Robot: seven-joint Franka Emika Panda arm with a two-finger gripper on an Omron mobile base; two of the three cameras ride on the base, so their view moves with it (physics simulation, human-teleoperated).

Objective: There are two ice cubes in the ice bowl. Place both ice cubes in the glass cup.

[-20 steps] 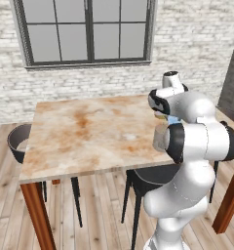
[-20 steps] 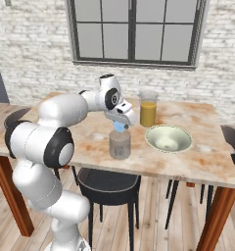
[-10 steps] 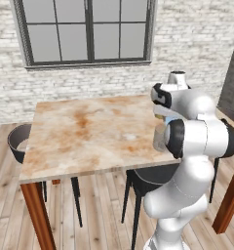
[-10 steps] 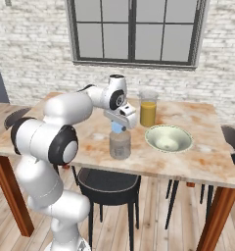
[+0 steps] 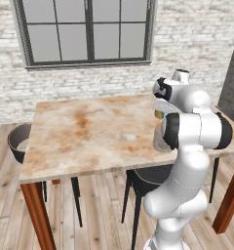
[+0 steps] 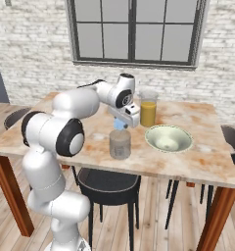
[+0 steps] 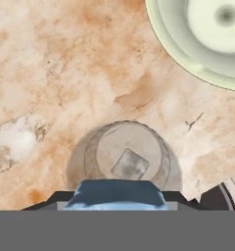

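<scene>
My gripper (image 6: 122, 122) hangs just above the glass cup (image 6: 120, 143), shut on a pale blue ice cube (image 6: 121, 125). In the hand view that held ice cube (image 7: 117, 192) sits between my fingertips (image 7: 56, 199) at the bottom edge, directly over the cup's near rim. Below it the glass cup (image 7: 124, 159) stands upright on the table with another ice cube (image 7: 130, 164) lying on its bottom. The ice bowl (image 6: 168, 138) rests to the right of the cup, its rim (image 7: 176, 46) at the upper right of the hand view. In the left base view my arm hides most of the cup (image 5: 159, 140).
A taller glass with orange liquid (image 6: 148, 108) stands behind the cup and bowl. The marble table (image 5: 89, 132) stretches wide to the left. Dark chairs (image 6: 107, 181) sit under the near edge and at both ends.
The hand has drifted slightly to the right above the glass cup, still holding the ice cube. Cup and bowl have not moved.
</scene>
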